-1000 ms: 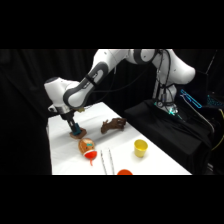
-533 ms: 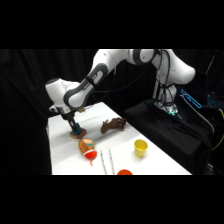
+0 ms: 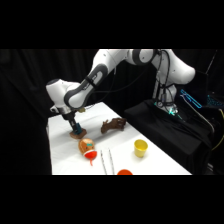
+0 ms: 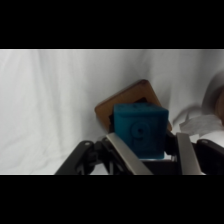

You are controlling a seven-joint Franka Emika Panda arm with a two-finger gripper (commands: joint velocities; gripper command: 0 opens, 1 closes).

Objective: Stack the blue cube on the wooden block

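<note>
Side view: gripper (image 3: 75, 126) reaches down over the tabletop (image 3: 60, 150) w/ its tip just above the wooden block (image 3: 78, 133) near the far-left edge. Dark brown figure (image 3: 112, 126) lies to the block's right. Striped ball (image 3: 87, 146) sits nearer the camera; yellow cup (image 3: 140, 147) is well apart at right. Metal tongs (image 3: 106, 161) lie betw. ball and cup.

Wrist view: fingers (image 4: 125, 155) opening around the blue cube (image 4: 139, 130), one on each side. Cube sits directly over the block (image 4: 127, 100), covering its centre; contact betw. cube and block cannot be told.
</note>
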